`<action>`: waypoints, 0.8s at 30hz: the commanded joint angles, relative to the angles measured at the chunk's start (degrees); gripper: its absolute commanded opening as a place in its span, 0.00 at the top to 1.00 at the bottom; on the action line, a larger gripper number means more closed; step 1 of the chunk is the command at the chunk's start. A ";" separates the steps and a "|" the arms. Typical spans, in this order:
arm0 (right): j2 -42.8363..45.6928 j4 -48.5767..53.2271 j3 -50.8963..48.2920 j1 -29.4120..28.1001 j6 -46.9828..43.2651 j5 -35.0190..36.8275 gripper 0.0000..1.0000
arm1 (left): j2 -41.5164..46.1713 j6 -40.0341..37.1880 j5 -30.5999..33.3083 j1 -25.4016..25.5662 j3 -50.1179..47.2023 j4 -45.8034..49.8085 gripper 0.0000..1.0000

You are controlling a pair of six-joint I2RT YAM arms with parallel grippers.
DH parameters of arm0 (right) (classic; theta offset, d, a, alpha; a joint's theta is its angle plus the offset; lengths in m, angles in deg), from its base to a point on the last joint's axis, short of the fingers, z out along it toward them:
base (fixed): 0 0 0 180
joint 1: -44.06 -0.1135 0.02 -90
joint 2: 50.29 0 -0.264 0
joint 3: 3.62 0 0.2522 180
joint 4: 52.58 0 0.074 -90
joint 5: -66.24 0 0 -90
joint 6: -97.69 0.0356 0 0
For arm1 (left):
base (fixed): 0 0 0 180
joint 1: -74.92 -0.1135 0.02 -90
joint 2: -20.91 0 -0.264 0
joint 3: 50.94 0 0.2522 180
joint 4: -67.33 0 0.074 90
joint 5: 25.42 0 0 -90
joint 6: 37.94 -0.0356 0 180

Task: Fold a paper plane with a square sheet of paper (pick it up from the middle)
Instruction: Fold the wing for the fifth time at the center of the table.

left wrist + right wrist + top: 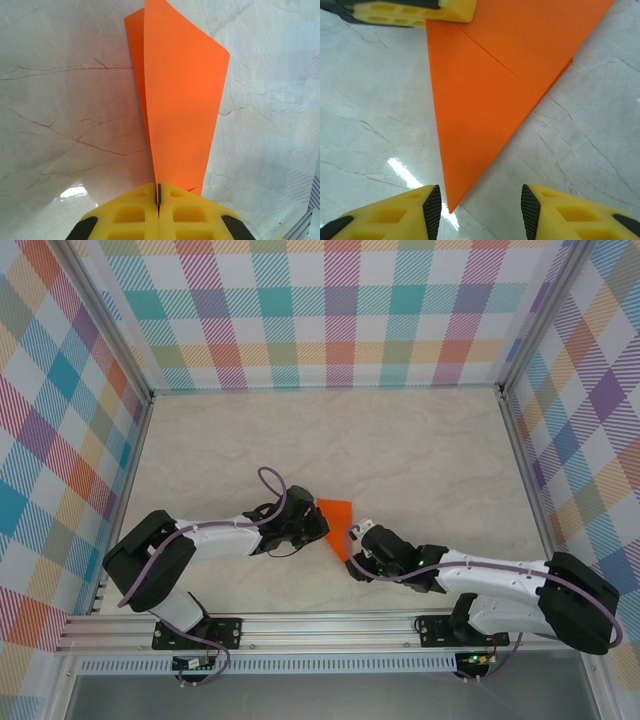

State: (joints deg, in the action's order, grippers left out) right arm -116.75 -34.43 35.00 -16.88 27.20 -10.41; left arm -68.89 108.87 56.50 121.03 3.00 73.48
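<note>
The square sheet of paper point(338, 522), bright orange, is folded into a pointed triangle with a diagonal crease, the shape of a paper plane. It is held over the marble table between the two arms. My left gripper point(159, 196) is shut on one edge of the paper point(182, 100), whose layers fan upward from the jaws. My right gripper point(481, 206) is open, and the paper's sharp tip point(451, 207) lies between its fingertips, close to the left pad point(433, 205) without touching it. A yellow finger of the left gripper point(420, 10) shows at the paper's far corner. From above, the left gripper point(306, 526) and the right gripper point(358, 552) flank the paper.
The marble tabletop point(420, 460) is walled by checked panels on three sides. An aluminium rail point(330, 625) with both arm bases runs along the near edge. Purple cables loop over each arm.
</note>
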 commanded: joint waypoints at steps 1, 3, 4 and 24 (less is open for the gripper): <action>-3.90 -2.43 2.48 -4.33 -3.87 9.43 0.51 | 0.72 0.73 -0.09 0.32 1.47 0.85 1.00; -6.24 -4.03 3.17 -5.77 -5.25 10.64 0.50 | 0.70 0.77 -0.17 0.31 1.48 0.77 1.00; -7.38 -5.19 3.35 -6.61 -5.99 11.22 0.50 | 0.66 0.84 -0.18 0.30 1.49 0.76 1.00; -18.99 -13.88 6.81 -10.56 -13.42 21.02 0.55 | 1.06 0.09 0.35 0.32 2.32 2.69 1.00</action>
State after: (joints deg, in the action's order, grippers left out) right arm -134.93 -45.67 40.38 -27.24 15.29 8.47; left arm -68.87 109.31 56.65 121.03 3.99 75.12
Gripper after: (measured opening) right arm 0.460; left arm 0.045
